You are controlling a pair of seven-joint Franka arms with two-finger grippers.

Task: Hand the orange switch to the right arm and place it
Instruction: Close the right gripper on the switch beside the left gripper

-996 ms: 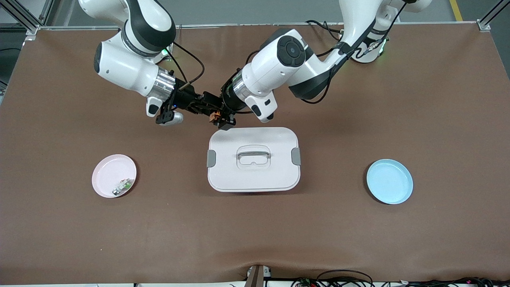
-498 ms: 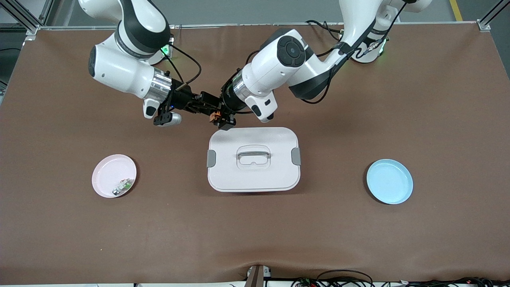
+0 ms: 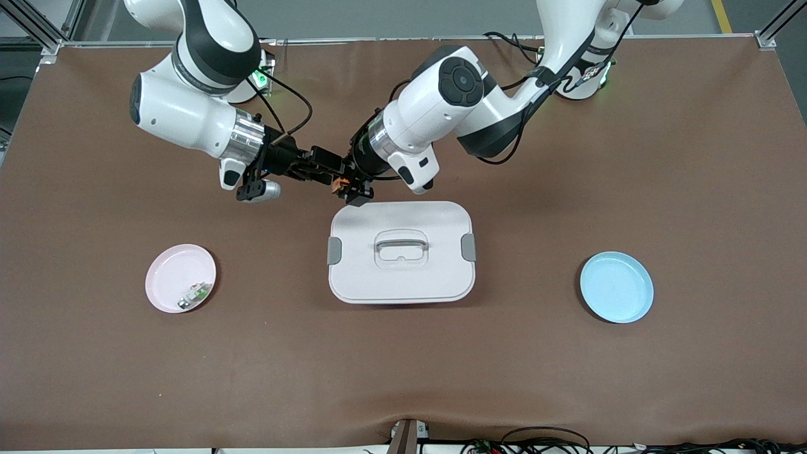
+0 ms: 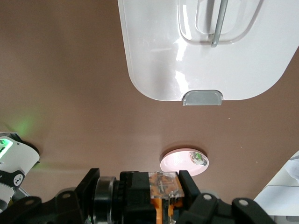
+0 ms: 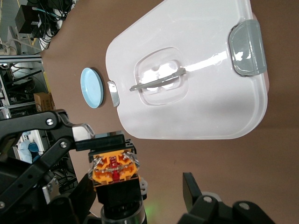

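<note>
Orange switch [image 3: 341, 183] shows no readable writing in left hand [image 3: 350, 188].

A high front camera faces both robots; both close wrist cameras look down, sharing the white lidded box [image 3: 401, 252].

I'm working in a robotics lab: a brown-covered test table [image 3: 693, 157] framed by aluminium extrusion posts [image 3: 772, 34], loose cables [image 3: 542, 438] along its edge, and equipment racks [image 5: 28, 28] in the right wrist view.
</note>
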